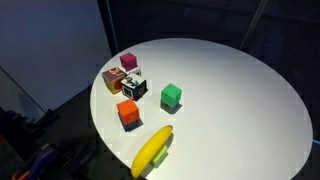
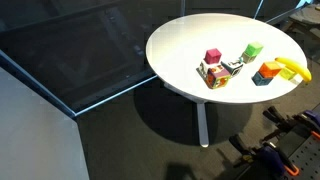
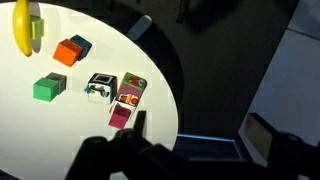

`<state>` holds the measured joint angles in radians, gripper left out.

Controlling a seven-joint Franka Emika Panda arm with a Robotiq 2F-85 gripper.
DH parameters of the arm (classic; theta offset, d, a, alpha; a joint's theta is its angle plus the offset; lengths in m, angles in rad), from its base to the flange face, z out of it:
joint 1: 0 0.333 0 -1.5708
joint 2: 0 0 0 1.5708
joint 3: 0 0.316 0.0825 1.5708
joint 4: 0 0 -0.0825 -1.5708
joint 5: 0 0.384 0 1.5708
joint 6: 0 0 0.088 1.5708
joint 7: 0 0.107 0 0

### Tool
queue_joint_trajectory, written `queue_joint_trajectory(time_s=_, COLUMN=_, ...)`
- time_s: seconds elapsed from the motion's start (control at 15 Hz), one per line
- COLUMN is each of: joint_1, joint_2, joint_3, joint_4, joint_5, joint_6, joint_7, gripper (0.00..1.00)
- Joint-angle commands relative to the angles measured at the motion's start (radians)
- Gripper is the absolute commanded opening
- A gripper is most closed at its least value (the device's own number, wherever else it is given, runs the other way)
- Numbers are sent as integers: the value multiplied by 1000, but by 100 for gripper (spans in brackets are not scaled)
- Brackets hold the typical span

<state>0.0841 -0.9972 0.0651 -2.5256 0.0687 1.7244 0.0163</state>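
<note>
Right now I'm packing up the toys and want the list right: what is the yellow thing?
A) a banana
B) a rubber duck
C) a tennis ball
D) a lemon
A: the banana is long, curved and yellow, and it lies on the white table near the orange block.

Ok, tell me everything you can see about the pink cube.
The pink cube is a small magenta block with plain matt faces, resting flat near the edge of the round white table. It sits on top of a printed block, seemingly touching. The open gripper hangs far above it, not touching.
</note>
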Motion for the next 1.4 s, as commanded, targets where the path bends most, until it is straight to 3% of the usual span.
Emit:
queue_joint_trajectory(time_s=0.0, joint_1=-4, joint_2=1, joint_3=2, joint_4=2, joint_5=2, joint_6=-1, joint_7=-3, gripper=100)
queue_joint_trajectory(time_s=0.6, joint_1=-28, joint_2=62, joint_3=-4, joint_4=40, joint_5=1, joint_6=15, joint_7=18, gripper=100)
queue_joint_trajectory(time_s=1.07, joint_1=-120, joint_2=274, joint_3=-26, joint_4=173, joint_5=0, joint_6=8, joint_7=98, gripper=100)
queue_joint_trajectory(time_s=1.33, joint_1=-132, joint_2=397, joint_3=-49, joint_4=243, joint_5=10, joint_6=-6, joint_7=108, gripper=100)
